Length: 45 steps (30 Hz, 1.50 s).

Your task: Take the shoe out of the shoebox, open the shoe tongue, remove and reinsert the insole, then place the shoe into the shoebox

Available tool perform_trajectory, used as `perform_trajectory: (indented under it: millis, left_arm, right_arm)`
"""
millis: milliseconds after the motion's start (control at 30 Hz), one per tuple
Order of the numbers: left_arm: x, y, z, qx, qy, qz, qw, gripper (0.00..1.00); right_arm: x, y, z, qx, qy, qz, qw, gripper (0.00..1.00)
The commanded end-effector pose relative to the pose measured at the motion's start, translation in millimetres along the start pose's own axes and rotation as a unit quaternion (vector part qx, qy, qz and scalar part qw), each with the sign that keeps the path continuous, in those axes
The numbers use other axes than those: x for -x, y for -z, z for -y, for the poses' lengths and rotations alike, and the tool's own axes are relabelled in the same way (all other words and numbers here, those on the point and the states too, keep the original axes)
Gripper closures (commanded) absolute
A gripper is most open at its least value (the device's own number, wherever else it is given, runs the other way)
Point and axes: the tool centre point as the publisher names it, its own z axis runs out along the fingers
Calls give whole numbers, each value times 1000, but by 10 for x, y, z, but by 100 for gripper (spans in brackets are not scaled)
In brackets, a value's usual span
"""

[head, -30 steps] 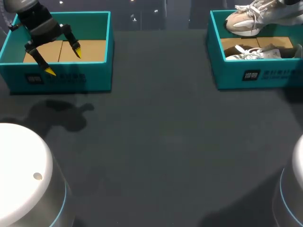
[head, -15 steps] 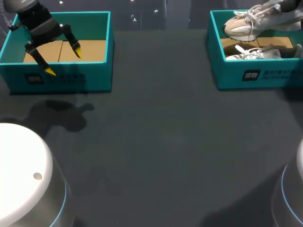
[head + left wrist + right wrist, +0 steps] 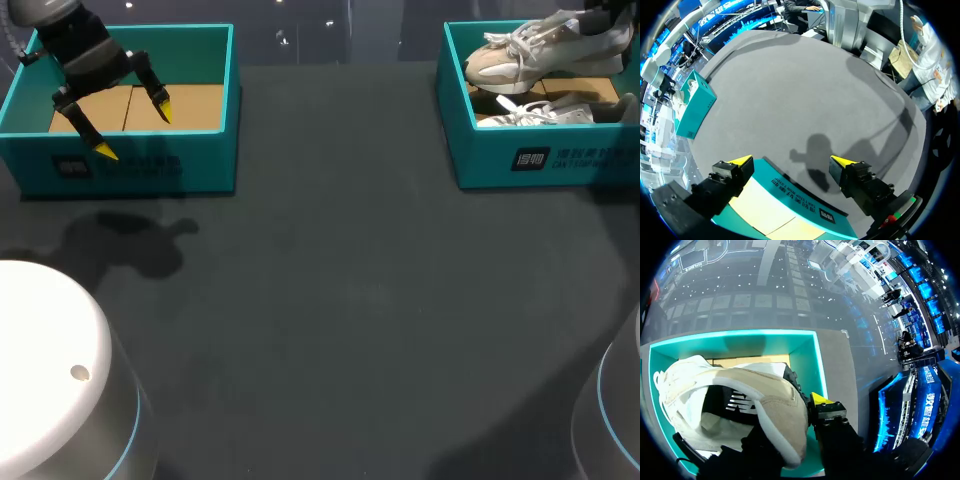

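Both teal boxes carry a small square mark and a line of dark print on the front wall; it shows plainly on the right box (image 3: pixel 600 160) and dimmer on the left box (image 3: pixel 205 165). In the left wrist view the same print runs along that box's wall, seen upside down. The shoe (image 3: pixel 525 58) has a white logo on its dark insole, which shows in the right wrist view.

The right arm comes in at the far right corner. The right gripper (image 3: pixel 604 20) is clamped on the beige and white shoe at its heel and holds it in the air above the right box, toe pointing toward the middle of the bench (image 3: pixel 340 300). Only one yellow finger (image 3: pixel 821 400) shows beside the heel. A second shoe (image 3: pixel 548 113) lies inside that box.

The left gripper (image 3: pixel 134 131) hangs over the left box with its fingers spread wide and nothing between them.
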Motion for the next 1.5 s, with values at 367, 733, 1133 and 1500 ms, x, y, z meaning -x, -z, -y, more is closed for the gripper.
perform_trajectory:
  millis: [367, 733, 1133, 1500]
  left_arm:
    - [-3, -3, -2, 1, 0, 0, 1000, 0]
    - [-3, -3, -2, 1, 0, 0, 1000, 0]
    - [-3, -3, -2, 1, 0, 0, 1000, 0]
    - [-3, -3, -2, 1, 0, 0, 1000, 0]
  right_arm:
    - [-167, -223, -123, -8, 19, -13, 1000, 100]
    - [-293, -403, -89, -17, 35, -25, 999, 100]
    - [-398, -629, -44, -32, 47, -42, 997, 100]
    - [-467, -806, 31, -46, 49, -63, 996, 100]
